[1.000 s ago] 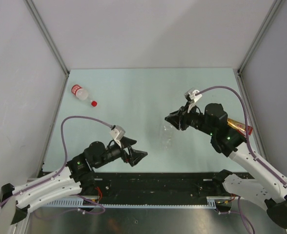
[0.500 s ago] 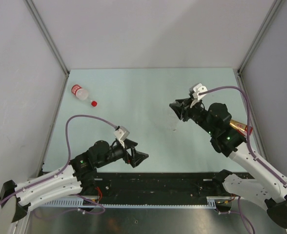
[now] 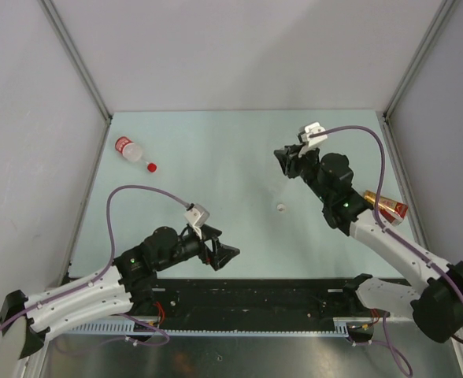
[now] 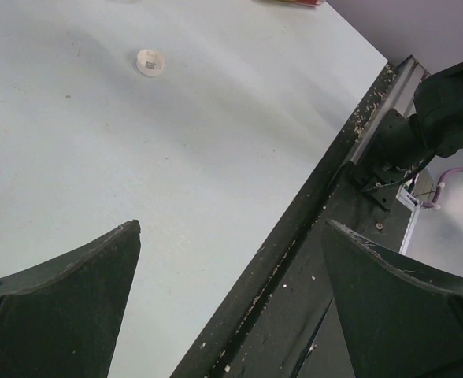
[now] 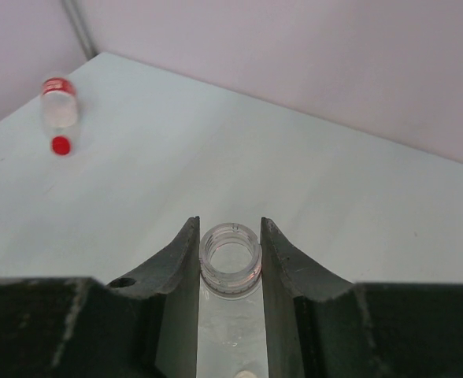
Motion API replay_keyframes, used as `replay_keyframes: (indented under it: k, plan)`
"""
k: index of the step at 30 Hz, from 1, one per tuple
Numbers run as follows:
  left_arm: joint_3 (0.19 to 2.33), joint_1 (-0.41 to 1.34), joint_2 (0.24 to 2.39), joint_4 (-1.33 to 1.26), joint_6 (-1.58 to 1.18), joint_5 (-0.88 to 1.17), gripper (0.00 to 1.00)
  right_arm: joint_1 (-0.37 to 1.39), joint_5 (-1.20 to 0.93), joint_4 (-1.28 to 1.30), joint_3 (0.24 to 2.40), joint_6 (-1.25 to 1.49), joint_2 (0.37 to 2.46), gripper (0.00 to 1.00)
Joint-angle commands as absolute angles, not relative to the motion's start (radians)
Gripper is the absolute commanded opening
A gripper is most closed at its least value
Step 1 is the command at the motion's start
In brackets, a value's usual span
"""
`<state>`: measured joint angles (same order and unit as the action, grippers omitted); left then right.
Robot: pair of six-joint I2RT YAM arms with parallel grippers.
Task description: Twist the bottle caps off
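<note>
Clear bottle (image 5: 230, 272) hangs upright in the clamped right claw (image 5: 229, 228), open mouth pointing up; left claw (image 4: 233, 232) gapes apart.

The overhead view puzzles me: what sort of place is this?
Probably a robotics lab test cell: a left arm and a right arm bolted at a pale table's edge, plain grey panels walling it in, and only practice props, including a red-label bottle and the clear bottle in the right pincer.

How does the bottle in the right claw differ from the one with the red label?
The clear bottle is gripped in the right claw, capless; the labelled bottle lies on the table, a red cap at its neck. The clear bottle shows no label; the labelled bottle has a red band. Both are transparent plastic.
</note>
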<state>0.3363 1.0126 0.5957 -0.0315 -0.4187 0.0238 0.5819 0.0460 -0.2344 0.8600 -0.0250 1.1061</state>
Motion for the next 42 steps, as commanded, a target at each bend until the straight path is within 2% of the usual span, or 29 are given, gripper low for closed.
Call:
replay_keyframes:
  k: [1, 16, 17, 21, 27, 32, 35, 42]
  plan:
    - [0.348, 1.016, 0.601, -0.035, -0.414, 0.004, 0.99, 0.513, 0.080, -0.447, 0.831, 0.032, 1.168, 0.00]
    - [0.313, 1.016, 0.622, -0.034, -0.431, 0.003, 0.99, 0.466, 0.193, -0.543, 0.719, 0.095, 1.324, 0.02]
    - [0.310, 1.016, 0.619, -0.034, -0.435, -0.011, 0.99, 0.466, 0.196, -0.548, 0.710, 0.098, 1.322, 0.08]
    - [0.297, 1.017, 0.603, -0.034, -0.452, -0.030, 0.99, 0.466, 0.200, -0.526, 0.696, 0.106, 1.313, 0.42]
    - [0.283, 1.016, 0.580, -0.034, -0.473, -0.040, 0.99, 0.467, 0.153, -0.484, 0.694, 0.120, 1.263, 0.67]
    - [0.284, 1.016, 0.588, -0.035, -0.476, -0.046, 0.99, 0.468, 0.064, -0.454, 0.695, 0.147, 1.135, 0.95]
    - [0.286, 1.017, 0.599, -0.034, -0.486, -0.053, 0.99, 0.468, 0.041, -0.436, 0.695, 0.175, 1.048, 0.99]
    - [0.300, 1.016, 0.628, -0.011, -0.596, -0.154, 0.99, 0.465, 0.056, -0.372, 0.698, 0.319, 0.903, 0.99]
